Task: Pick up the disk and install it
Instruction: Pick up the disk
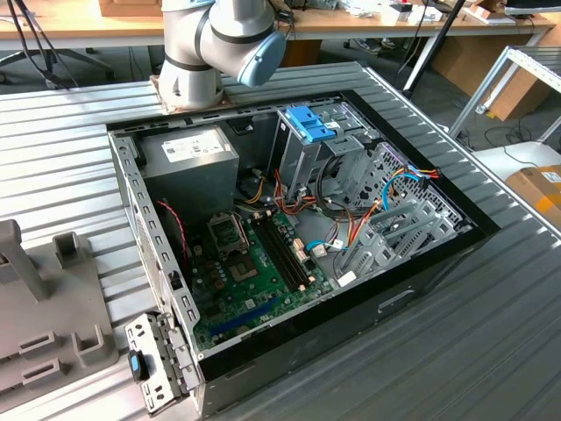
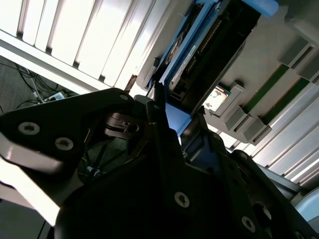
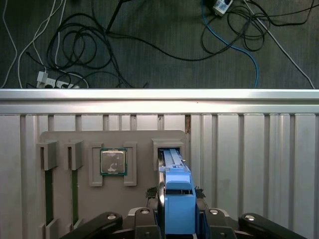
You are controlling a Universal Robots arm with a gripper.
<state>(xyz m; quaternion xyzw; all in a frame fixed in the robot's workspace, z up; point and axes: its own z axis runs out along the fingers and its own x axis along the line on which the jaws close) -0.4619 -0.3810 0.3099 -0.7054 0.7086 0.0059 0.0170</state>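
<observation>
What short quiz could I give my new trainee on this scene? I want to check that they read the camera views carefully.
1. True or false: the disk is at a slot of the grey tray.
2. Multiple choice: in the first wrist view, what else lies in that tray? A. a processor chip B. a fan C. a screwdriver
3. Fill in: the gripper is nearest to the ____.
Key: 1 true; 2 A; 3 disk.
</observation>
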